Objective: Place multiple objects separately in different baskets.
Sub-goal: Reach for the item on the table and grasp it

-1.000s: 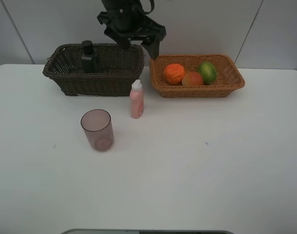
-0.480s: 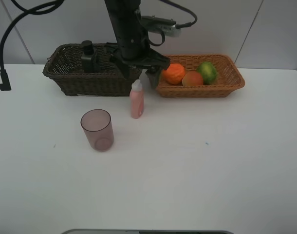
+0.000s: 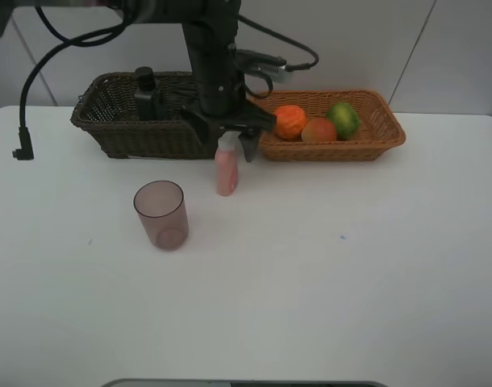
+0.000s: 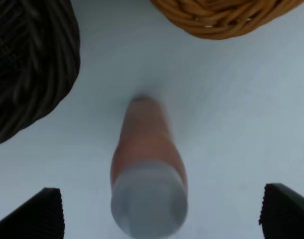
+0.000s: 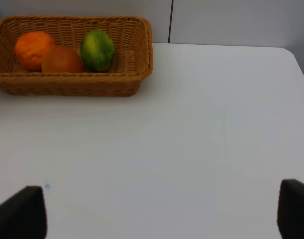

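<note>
The small pink bottle stands upright on the table, toward its back edge and just in front of the gap between the dark basket and the light basket, nearest the dark one's front right corner. The left gripper hangs straight over it with its jaws spread wide, one on either side of the white cap; the left wrist view shows clear table between each fingertip and the bottle, so nothing is pinched yet. The right gripper is also spread and empty, looking across bare table toward the light basket, where the wrinkled orange, the red-orange fruit and the green citrus already lie. The pump bottle sits in the dark basket's back left part, and the purplish cup waits on the table in front of that basket, apart from the pink bottle. The bottle looks like light, smooth plastic, tall for its narrow base, so a sideways nudge from one finger would probably topple it (whether it is full I cannot tell). The cap is small and rounded, and likely to slip out of the pads. A safer hold would be lower, across the pink body just under the shoulder, closing evenly from both sides and gently, since thin plastic may give under a hard squeeze
</note>
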